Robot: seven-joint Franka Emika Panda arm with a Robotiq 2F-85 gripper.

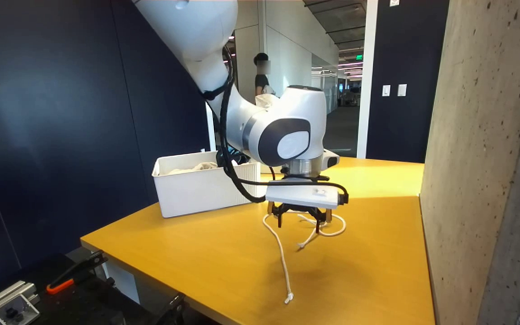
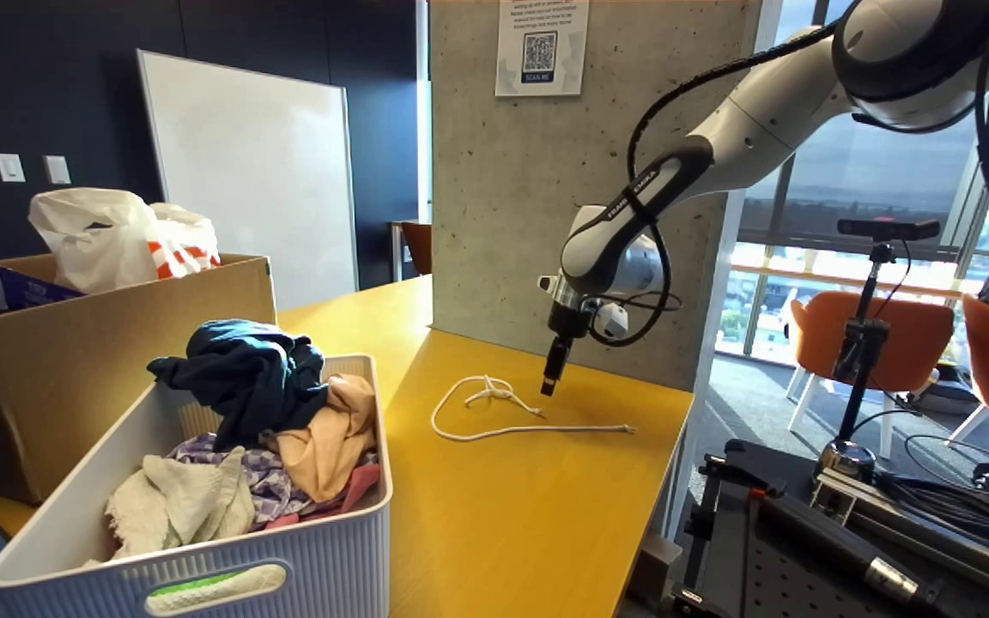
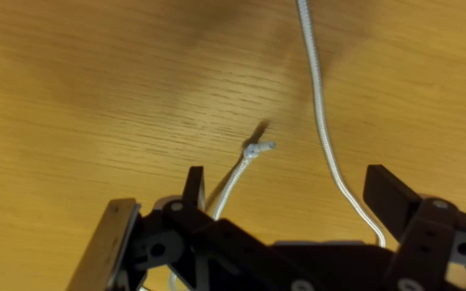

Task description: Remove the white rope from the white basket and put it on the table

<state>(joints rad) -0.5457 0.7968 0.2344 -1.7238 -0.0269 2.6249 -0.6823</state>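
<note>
The white rope [image 1: 283, 259] lies loosely looped on the yellow-orange table [image 1: 215, 257], outside the white basket [image 1: 206, 194]. In an exterior view the rope [image 2: 529, 429] shows one long strand and a small tangled loop, each end knotted. My gripper [image 1: 299, 227] hangs above the rope, its jaws wide apart and holding nothing. In the wrist view, a knotted rope end and a long strand of the rope [image 3: 317, 93] appear below and between the open fingers of the gripper [image 3: 284, 182]; the gripper body hides part of the rope.
Several crumpled cloths, including a dark blue one [image 2: 245, 378], fill the basket. A cardboard box [image 2: 142, 352] with plastic bags stands behind the basket. A concrete pillar [image 2: 563, 215] rises beside the table, close to the arm.
</note>
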